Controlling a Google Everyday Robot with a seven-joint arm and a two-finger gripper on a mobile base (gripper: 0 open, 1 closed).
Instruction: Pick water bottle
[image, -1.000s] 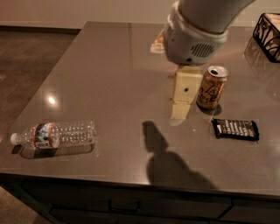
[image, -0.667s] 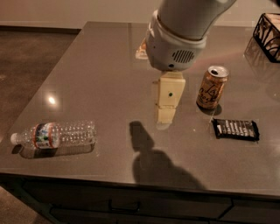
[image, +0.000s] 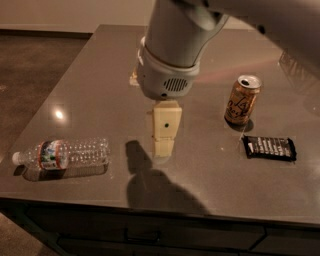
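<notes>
The water bottle (image: 65, 153) lies on its side near the front left corner of the grey table (image: 100, 75), white cap pointing left, with a red, white and green-blue label near the cap end. My gripper (image: 163, 147) hangs point-down from the large grey wrist over the middle of the table. It is to the right of the bottle and clearly apart from it. It holds nothing that I can see.
An orange-brown drink can (image: 242, 100) stands to the right of the gripper. A dark snack packet (image: 269, 147) lies in front of the can. The gripper's other finger shows behind the wrist. The table's front edge runs just below the bottle.
My gripper and wrist have moved left, away from the can and closer to the bottle. The bottle, can and packet have not moved.
</notes>
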